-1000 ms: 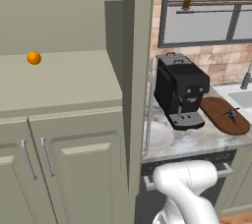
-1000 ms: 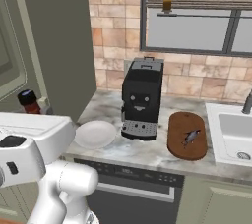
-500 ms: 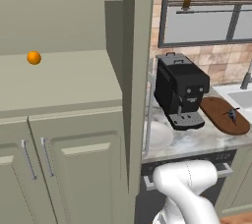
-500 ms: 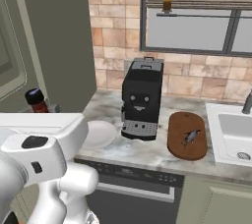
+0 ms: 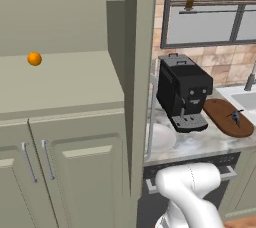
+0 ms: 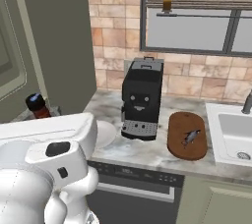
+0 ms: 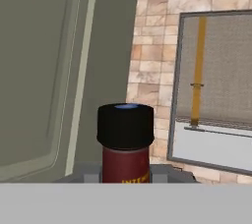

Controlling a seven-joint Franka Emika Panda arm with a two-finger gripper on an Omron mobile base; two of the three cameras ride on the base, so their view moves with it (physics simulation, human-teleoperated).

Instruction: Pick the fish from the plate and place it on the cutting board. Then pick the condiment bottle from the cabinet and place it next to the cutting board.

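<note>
Condiment bottle (image 7: 125, 142) stands upright in the hand view, its long axis vertical and black cap on top, clamped between the fingers. In the right base view it shows beside the sage-green cabinet (image 6: 54, 41), just above the white arm, left of the tabletop (image 6: 147, 152). Fish (image 6: 191, 136) lies on the oval cutting board (image 6: 186, 139), right of the coffee machine (image 6: 141, 98); the plate (image 6: 105, 133) sits left of it.

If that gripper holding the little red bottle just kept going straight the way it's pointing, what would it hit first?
Probably the tiled brick wall beside the window, judging by the hand view. The gripper is shut on the condiment bottle, and past its cap nothing nearer seems to stand, though the cabinet lies close alongside. Depth is hard to judge.
</note>
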